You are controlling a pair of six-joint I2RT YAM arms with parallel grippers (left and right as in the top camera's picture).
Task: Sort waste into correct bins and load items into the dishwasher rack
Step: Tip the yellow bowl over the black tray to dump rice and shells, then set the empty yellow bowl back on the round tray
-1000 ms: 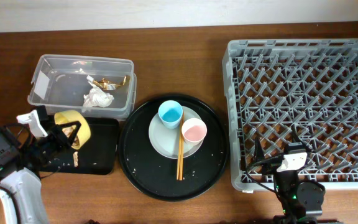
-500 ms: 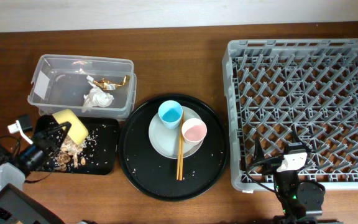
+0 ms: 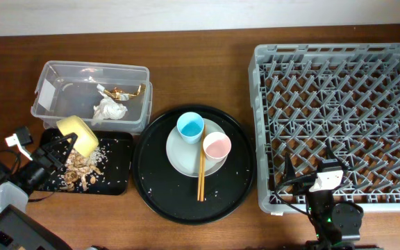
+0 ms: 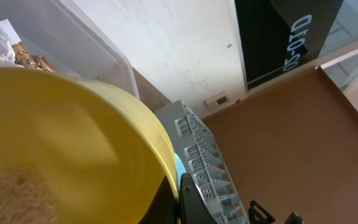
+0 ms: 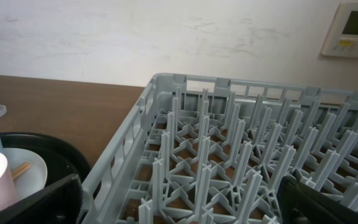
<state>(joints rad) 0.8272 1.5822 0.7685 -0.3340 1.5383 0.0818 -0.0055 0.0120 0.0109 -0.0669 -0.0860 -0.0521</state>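
The yellow bowl hung tilted over the shallow black tray, gripped by the left gripper, evidently to shed its food scraps, which lay heaped there; the clear tub held the napkin and foil wrapper; the right gripper sat spread and empty at the dishwasher rack.

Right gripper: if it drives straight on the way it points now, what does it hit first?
The rack. The right gripper is open and faces the rack's pegs over the near wall, and the wrist view shows nothing in between. Depth is unclear, so the fingers may catch the rim rather than clear it.
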